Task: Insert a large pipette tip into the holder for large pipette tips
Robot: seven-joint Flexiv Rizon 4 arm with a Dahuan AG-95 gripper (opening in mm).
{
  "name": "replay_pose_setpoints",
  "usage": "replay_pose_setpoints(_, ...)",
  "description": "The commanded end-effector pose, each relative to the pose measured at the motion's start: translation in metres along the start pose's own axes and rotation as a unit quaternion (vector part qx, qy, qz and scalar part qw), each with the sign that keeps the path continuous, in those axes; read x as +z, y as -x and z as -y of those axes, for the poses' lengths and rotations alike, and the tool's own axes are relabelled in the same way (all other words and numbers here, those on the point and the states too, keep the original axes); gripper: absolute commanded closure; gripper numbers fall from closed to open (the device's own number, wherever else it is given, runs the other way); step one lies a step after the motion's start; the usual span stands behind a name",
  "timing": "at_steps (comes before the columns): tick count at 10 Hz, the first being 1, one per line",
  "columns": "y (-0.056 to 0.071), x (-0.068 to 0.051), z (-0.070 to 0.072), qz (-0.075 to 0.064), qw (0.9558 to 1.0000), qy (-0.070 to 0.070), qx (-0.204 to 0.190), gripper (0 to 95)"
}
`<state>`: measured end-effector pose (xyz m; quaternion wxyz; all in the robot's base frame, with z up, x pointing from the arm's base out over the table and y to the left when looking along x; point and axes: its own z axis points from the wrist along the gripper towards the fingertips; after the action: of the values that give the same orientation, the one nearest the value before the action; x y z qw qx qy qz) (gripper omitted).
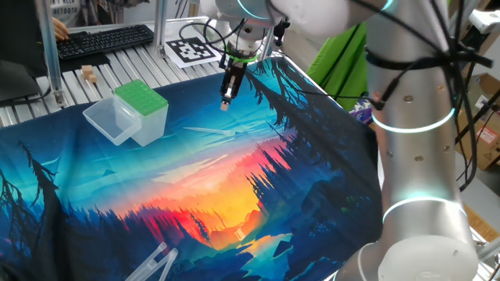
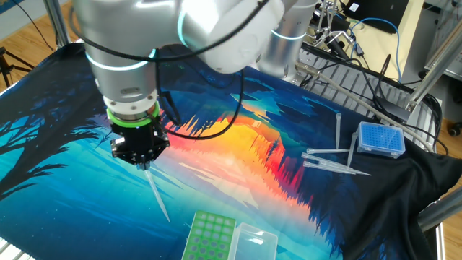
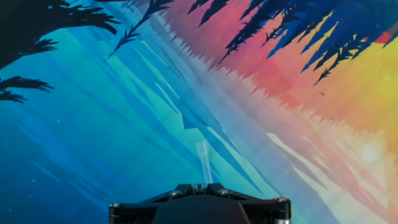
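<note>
My gripper (image 2: 143, 165) is shut on the large pipette tip (image 2: 157, 193), a thin translucent cone that hangs point-down from the jaws above the printed cloth. In the hand view the pipette tip (image 3: 203, 163) juts forward from the closed jaws over blue cloth. In one fixed view the gripper (image 1: 227, 100) hovers right of the holder for large pipette tips (image 1: 141, 111), a box with a green perforated top and its clear lid open. In the other fixed view the holder (image 2: 209, 235) lies near the bottom edge, right of and below the tip's point.
Several loose pipette tips (image 2: 328, 160) and a small blue tip box (image 2: 381, 139) lie at the right of the cloth. In one fixed view these tips (image 1: 156, 264) lie at the cloth's front edge. A keyboard (image 1: 105, 40) and a marker card (image 1: 192, 49) sit behind the cloth.
</note>
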<state>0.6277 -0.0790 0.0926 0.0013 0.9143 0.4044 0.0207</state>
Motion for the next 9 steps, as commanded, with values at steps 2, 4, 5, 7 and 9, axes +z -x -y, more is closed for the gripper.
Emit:
replay_pose_setpoints(2, 0.0, 0.006, -0.005, 0.006, 0.9999, 0.002, -0.013, 95.0)
replay_pose_setpoints(4, 0.007, 0.007, -0.012, 0.006, 0.9997, 0.002, -0.024, 95.0)
replay_pose_setpoints(5, 0.011, 0.007, -0.014, 0.005, 0.9997, 0.001, -0.024, 95.0)
replay_pose_setpoints(7, 0.02, 0.009, -0.016, 0.002, 0.9996, 0.002, -0.027, 95.0)
replay_pose_setpoints(9, 0.031, 0.011, -0.019, -0.004, 0.9994, 0.0, -0.033, 95.0)
